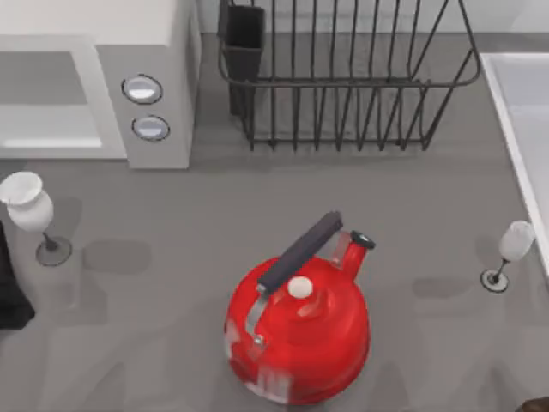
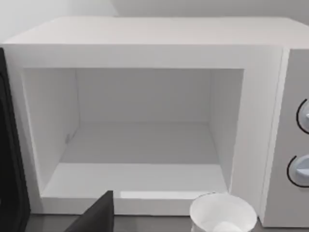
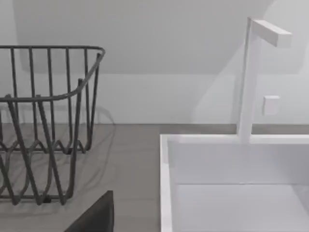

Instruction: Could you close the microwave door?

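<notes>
the microwave (image 1: pixel 94 77) sits at the tabletop's (image 1: pixel 171 223) far left with its cavity open, the microwave door (image 2: pixel 9 159) swung out at its left edge, and whether either gripper is apart or together cannot be told.

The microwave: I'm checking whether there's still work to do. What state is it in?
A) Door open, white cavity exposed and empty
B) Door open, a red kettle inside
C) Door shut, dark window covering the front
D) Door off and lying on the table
A: the left wrist view looks straight into the microwave's bare white cavity, with the microwave door's dark edge swung out at one side.
</notes>
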`<state>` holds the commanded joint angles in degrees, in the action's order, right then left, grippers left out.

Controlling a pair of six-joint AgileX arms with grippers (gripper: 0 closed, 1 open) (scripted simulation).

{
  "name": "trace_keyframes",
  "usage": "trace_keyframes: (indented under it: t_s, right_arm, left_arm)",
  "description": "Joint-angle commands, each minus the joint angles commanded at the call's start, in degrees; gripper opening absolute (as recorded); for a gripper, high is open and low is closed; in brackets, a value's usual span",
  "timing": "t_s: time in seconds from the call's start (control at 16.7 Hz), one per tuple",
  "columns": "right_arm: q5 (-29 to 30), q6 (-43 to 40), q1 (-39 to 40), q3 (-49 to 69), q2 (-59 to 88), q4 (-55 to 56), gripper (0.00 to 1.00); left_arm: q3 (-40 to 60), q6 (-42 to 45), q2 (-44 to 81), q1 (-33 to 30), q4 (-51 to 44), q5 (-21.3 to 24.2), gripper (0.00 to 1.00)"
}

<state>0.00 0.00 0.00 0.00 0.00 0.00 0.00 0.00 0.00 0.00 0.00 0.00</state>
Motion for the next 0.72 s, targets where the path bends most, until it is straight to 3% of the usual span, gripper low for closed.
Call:
trace_keyframes:
  t_s: [0.06,0.72]
  right_arm:
    - [0.0,0.0,0.0,0.0,0.0,0.0,1.0]
    - [0.0,0.0,0.0,0.0,0.0,0.0,1.0]
  left_arm:
    - [0.0,0.0,0.0,0.0,0.0,0.0,1.0]
    - [0.0,0.0,0.0,0.0,0.0,0.0,0.17]
